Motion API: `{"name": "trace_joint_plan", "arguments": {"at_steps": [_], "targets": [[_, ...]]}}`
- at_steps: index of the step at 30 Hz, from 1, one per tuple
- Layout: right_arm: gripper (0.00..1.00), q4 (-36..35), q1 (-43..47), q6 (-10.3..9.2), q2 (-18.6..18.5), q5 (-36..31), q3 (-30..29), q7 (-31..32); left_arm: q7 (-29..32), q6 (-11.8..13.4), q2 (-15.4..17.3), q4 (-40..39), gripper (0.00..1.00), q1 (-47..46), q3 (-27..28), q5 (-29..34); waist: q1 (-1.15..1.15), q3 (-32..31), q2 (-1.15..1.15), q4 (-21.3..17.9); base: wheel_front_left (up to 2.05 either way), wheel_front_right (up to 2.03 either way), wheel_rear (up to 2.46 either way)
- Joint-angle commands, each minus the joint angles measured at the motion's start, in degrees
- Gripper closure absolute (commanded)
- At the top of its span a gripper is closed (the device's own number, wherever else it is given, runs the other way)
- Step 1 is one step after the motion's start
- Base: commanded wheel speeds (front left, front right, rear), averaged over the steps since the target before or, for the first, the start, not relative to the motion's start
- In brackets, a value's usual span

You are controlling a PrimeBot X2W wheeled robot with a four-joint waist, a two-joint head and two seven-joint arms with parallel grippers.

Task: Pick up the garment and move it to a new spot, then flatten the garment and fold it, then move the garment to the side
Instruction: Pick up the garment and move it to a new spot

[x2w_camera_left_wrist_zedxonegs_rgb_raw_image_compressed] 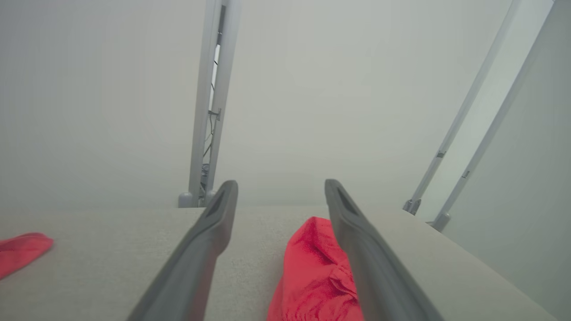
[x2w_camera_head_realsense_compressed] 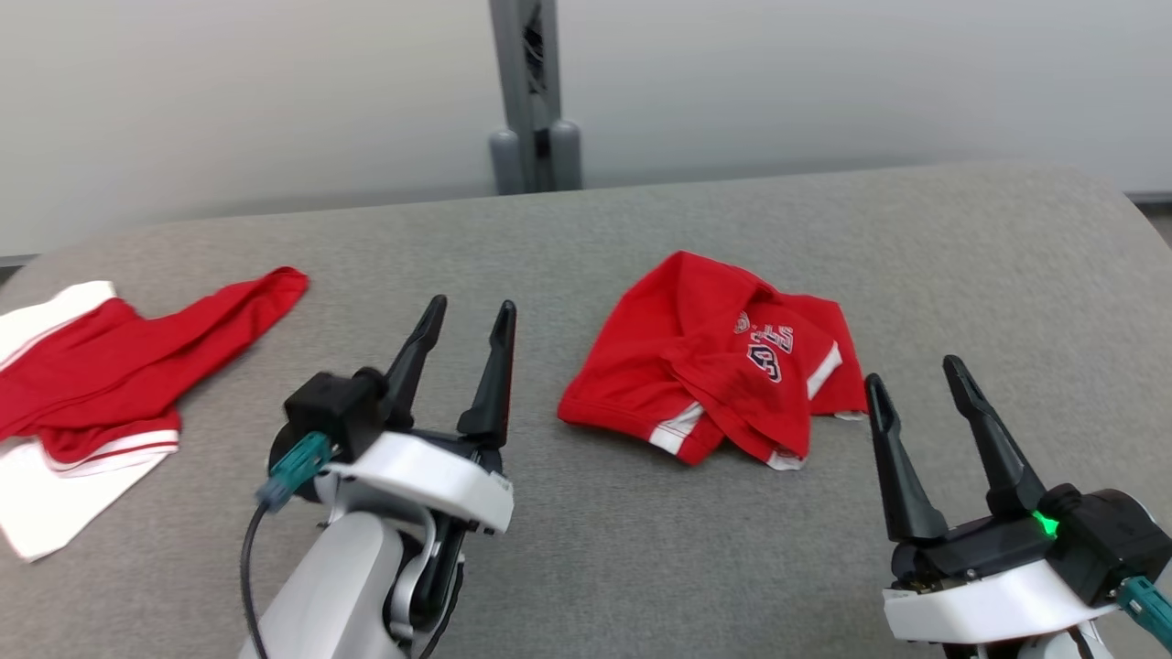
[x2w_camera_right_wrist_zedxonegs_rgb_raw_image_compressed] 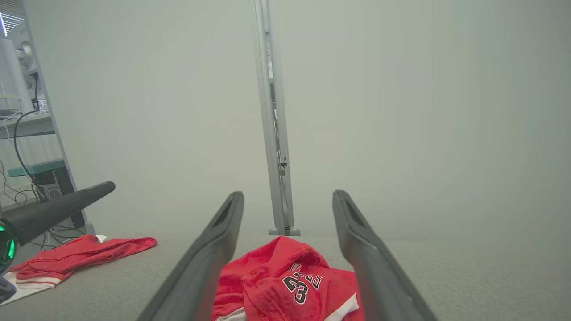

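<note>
A crumpled red garment (x2w_camera_head_realsense_compressed: 705,357) with white trim and a dark number print lies on the grey cloth-covered table (x2w_camera_head_realsense_compressed: 604,549), right of the middle. My left gripper (x2w_camera_head_realsense_compressed: 472,307) hovers to its left, open, with nothing between its fingers. My right gripper (x2w_camera_head_realsense_compressed: 914,371) stands open just right of and nearer than the garment, not touching it. In the left wrist view the garment (x2w_camera_left_wrist_zedxonegs_rgb_raw_image_compressed: 312,267) lies beside the right finger of the open left gripper (x2w_camera_left_wrist_zedxonegs_rgb_raw_image_compressed: 281,183). The right wrist view has the garment (x2w_camera_right_wrist_zedxonegs_rgb_raw_image_compressed: 276,276) low between the fingers of the open right gripper (x2w_camera_right_wrist_zedxonegs_rgb_raw_image_compressed: 288,194).
A second red and white garment (x2w_camera_head_realsense_compressed: 110,366) sprawls at the table's left edge, with a red sleeve reaching toward the middle. A grey metal post (x2w_camera_head_realsense_compressed: 534,91) stands behind the far edge against a pale wall. Shelving with cables (x2w_camera_right_wrist_zedxonegs_rgb_raw_image_compressed: 26,133) stands off to the left.
</note>
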Motion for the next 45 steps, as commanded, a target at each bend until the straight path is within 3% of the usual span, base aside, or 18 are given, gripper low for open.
{"name": "trace_joint_plan", "arguments": {"at_steps": [1,9,23,33,45], "targets": [[0.0,0.33,0.59,0.01,-0.29,-0.21,-0.68,-0.23,-0.28,0.48,0.36,-2.1,0.0,1.67,1.15,1.53,0.0,-2.36,0.0,2.75,0.0,0.0,0.0],[0.0,0.67,3.01,0.01,-0.27,-1.98,-3.48,-0.21,-0.27,1.87,0.05,-12.31,0.0,15.1,7.7,11.36,0.0,-5.97,0.0,7.25,0.0,0.0,0.0],[0.0,-0.01,11.79,0.01,-0.26,-2.57,-6.84,-0.21,-0.22,3.18,-1.4,-20.14,0.0,28.22,14.88,24.5,0.0,-8.18,0.0,8.3,0.0,0.0,0.0],[0.0,0.22,11.91,0.01,-0.26,-2.31,-7.55,-0.21,-0.23,2.0,-1.8,-19.42,0.0,29.65,17.47,27.21,0.0,-8.1,0.0,7.52,0.0,0.0,0.0],[0.0,0.37,11.9,0.01,-0.26,-2.04,-8.4,-0.21,-0.23,1.9,-1.85,-17.3,0.0,29.14,16.27,26.15,0.0,-8.31,0.0,8.0,0.0,0.0,0.0]]}}
